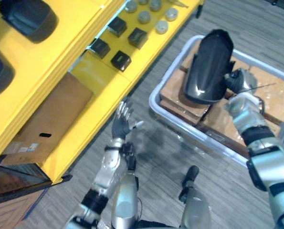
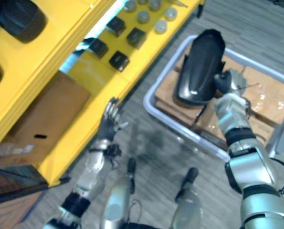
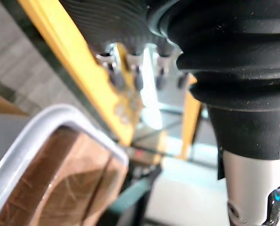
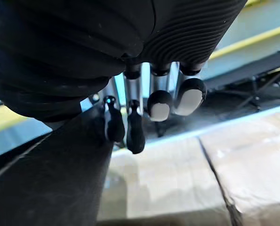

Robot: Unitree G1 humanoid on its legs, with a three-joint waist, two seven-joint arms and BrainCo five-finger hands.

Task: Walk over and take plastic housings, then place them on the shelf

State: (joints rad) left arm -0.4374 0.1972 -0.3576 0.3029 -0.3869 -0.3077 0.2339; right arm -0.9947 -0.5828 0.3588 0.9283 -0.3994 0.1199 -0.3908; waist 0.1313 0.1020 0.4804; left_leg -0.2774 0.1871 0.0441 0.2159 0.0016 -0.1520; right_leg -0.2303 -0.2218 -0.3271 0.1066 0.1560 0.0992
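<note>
right hand (image 1: 235, 80) fingers grasp one black housing (image 1: 206, 67) over one bin (image 1: 153, 104); left hand (image 1: 121, 124) fingers released.

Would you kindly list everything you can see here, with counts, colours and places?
shelf: one, yellow, on the left
shelved housings: two, black, on the shelf's top level
small boxes: four, black, on a lower level
discs: at least five, grey, beyond the small boxes
cardboard box: one, brown, on the lowest level
bin: one, pale grey, on the floor at the right
cartons: several, brown, inside the bin
held housing: one, black, raised over the bin
floor: grey carpet
left hand: open, fingers spread, beside the shelf's edge
right hand: fingers curled on the held housing
</note>
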